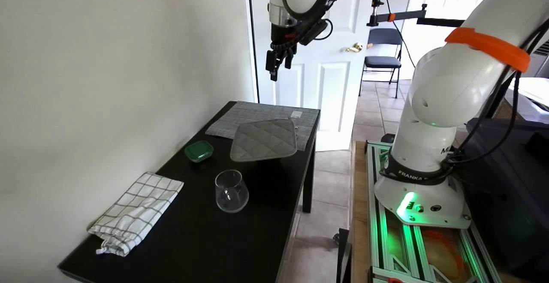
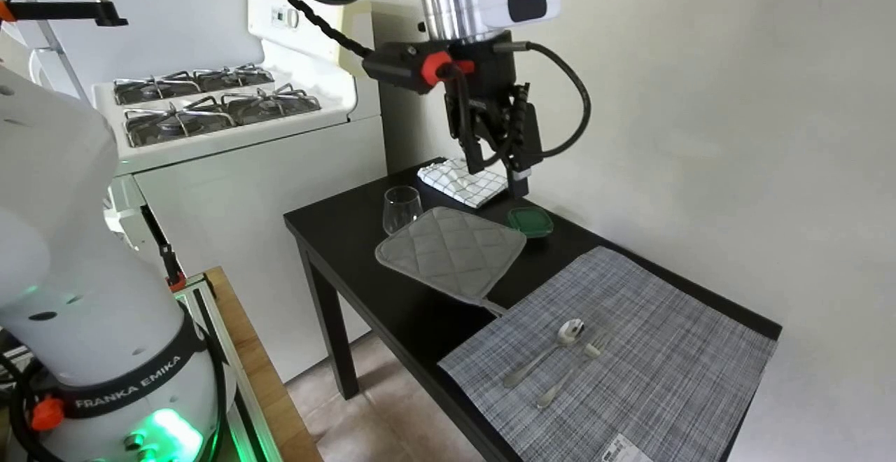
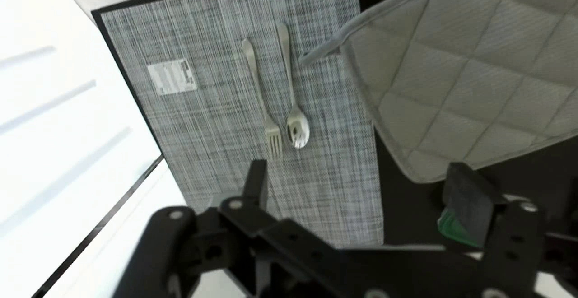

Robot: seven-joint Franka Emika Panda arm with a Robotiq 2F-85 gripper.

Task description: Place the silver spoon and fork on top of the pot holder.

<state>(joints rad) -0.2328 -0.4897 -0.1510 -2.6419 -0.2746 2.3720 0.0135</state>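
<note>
Above the table [image 1: 214, 244], the pincer [image 2: 498, 178] points down, jaws apart.

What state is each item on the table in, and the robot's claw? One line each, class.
Claw: open, holding nothing
Spoon: lying on the placemat
Fork: lying on the placemat beside the spoon, not touching it
Pot holder: unfolded, quilted face up
Placemat: spread flat, white label on it
Glass: upright, seemingly empty
Green-lidded container: closed
Checkered towel: folded
</note>
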